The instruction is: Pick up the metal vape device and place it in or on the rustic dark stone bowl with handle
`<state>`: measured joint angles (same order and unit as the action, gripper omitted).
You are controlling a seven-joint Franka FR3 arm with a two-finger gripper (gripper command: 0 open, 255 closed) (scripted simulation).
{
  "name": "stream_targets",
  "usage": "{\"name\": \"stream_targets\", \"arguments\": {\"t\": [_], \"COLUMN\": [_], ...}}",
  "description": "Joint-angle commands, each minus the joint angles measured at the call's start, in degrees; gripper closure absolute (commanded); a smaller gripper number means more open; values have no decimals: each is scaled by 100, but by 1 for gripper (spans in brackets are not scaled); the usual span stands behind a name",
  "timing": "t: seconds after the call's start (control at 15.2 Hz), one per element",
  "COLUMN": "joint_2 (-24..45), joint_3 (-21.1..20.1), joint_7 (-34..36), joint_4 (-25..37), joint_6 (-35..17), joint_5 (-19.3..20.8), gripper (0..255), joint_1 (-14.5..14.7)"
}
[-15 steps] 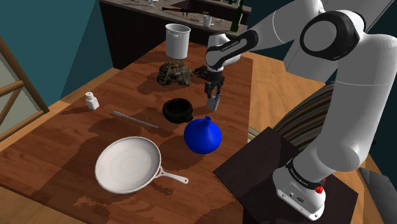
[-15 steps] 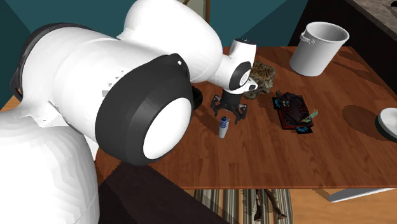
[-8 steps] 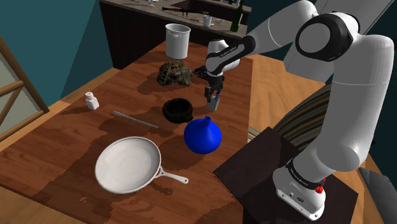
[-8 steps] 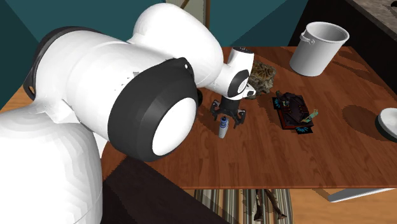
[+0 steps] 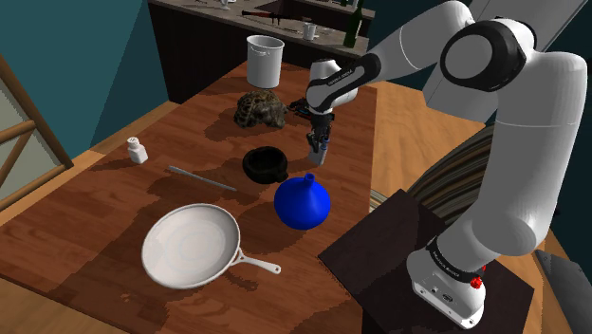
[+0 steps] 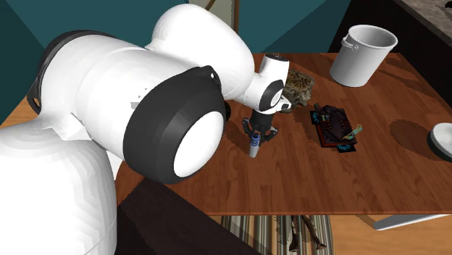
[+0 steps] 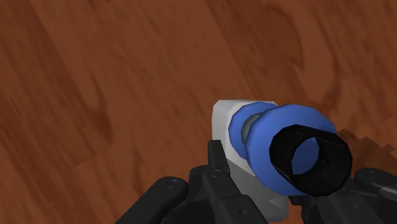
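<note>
I have the end effector (image 6: 255,134) down over the vape (image 6: 253,148). Its two fingers (image 7: 219,167) are closed on the vape, one on each side, up near the top. The vape stands up straight on the brown worktop (image 5: 114,218), with its bottom touching the wood. In the shoulder view it is just right of the bowl (image 5: 266,164) and a little farther back.

I think the vape is light and hard. It will not squash. It looks smooth and boxy, so it may slip in the fingers. It is tall and thin, so it could tip over if I bump it. The wrist view shows blue rings and a black mouth on top. I would hold the grey body just under the rings, where the sides are straight.

Now I count:
- one vape
- one dark bowl with a handle
- one blue vase (image 5: 303,201), near the bowl
- one white pan (image 5: 190,245)
- one white pot (image 5: 265,59), at the far end
- one small shaker (image 5: 137,150)
- one thin grey rod (image 5: 201,178)
- one brown lumpy thing (image 5: 261,108)
</note>
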<state>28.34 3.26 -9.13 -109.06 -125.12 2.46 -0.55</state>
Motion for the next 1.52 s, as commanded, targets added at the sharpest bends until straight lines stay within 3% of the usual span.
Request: {"name": "stream_targets", "arguments": {"t": [0.0, 0.4, 1.45], "joint_2": [2, 2, -760], "joint_3": [2, 2, 16], "joint_7": [0, 0, -33], "joint_4": [-1, -1, 204], "joint_6": [0, -1, 966], "joint_5": [1, 1, 18], "gripper": [255, 255, 255], "joint_1": [-2, -2, 16]}}
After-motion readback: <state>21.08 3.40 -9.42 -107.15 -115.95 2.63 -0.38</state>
